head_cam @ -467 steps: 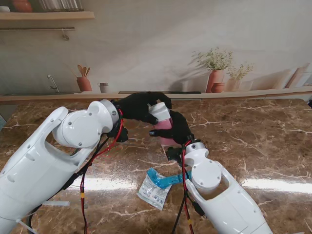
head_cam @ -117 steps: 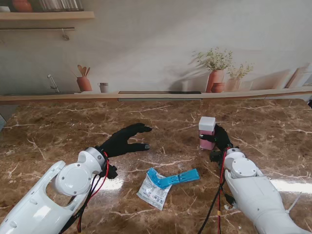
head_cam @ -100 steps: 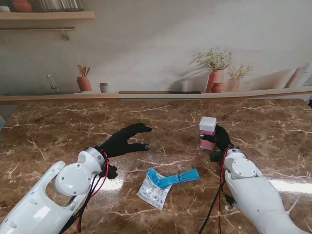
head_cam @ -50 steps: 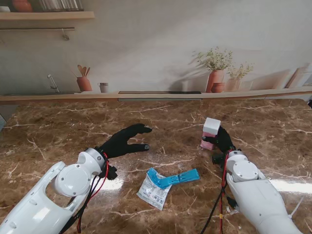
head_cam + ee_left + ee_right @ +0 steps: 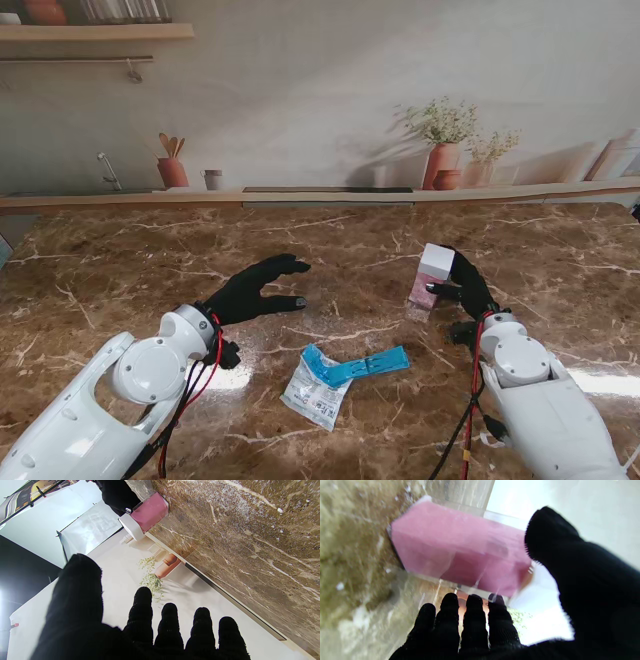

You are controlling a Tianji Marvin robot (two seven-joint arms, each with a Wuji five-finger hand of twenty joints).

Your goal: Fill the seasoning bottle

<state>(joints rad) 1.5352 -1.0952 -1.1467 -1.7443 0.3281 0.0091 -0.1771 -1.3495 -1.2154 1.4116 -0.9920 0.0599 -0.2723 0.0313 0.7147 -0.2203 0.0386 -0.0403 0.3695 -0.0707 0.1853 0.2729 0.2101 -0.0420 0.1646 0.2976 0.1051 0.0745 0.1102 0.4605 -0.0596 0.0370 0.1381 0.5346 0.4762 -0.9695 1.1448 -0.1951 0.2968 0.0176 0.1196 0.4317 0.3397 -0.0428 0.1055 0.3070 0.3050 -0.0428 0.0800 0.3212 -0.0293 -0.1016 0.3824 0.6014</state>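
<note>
The seasoning bottle (image 5: 428, 280) is clear with pink filling and a white cap (image 5: 436, 261). It stands tilted on the marble table, base down, its cap leaning toward my right hand (image 5: 470, 290). That hand is beside it with fingers spread, the thumb (image 5: 570, 562) against the cap end and the fingers (image 5: 472, 620) just off the bottle (image 5: 460, 555). My left hand (image 5: 255, 290) is held open above the table, well left of the bottle (image 5: 148, 512). A torn white refill sachet (image 5: 316, 392) lies flat nearer to me.
A blue strip (image 5: 358, 364) lies across the sachet's top. A ledge (image 5: 320, 195) with terracotta pots (image 5: 441, 165) and a utensil holder (image 5: 172, 170) runs along the table's far edge. Red cables hang by both forearms.
The bottle has gone from upright to tilted, its cap swinging right. My right hand has drawn right and toward me. The left hand has let go of the bottle and moved left and down.
</note>
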